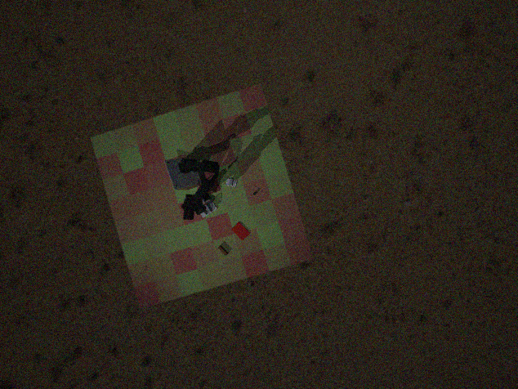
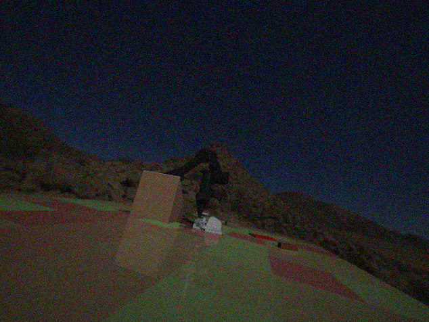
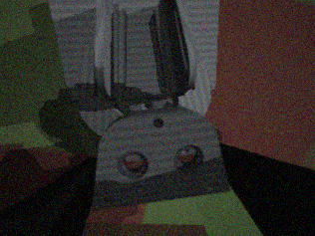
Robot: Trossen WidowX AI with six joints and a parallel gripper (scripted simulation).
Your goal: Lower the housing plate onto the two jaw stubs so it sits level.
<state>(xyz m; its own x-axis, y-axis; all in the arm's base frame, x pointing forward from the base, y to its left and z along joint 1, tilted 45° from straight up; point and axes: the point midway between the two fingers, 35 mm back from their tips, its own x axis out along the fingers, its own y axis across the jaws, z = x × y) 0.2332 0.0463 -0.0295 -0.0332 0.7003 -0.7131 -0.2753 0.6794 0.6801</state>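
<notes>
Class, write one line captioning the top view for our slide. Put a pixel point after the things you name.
Dark arm (image 1: 209, 177) (image 2: 204, 173) bent over a green-and-red checkered surface (image 1: 146, 209) (image 2: 242, 277), a red block (image 1: 241, 230) (image 2: 263, 237) lying nearby.

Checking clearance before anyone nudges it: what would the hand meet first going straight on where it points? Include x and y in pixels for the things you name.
Probably the pale ridged piece (image 3: 137, 64) right beneath the hand (image 1: 208, 207) (image 2: 201, 215); the dim light leaves the remaining gap unclear.
</notes>
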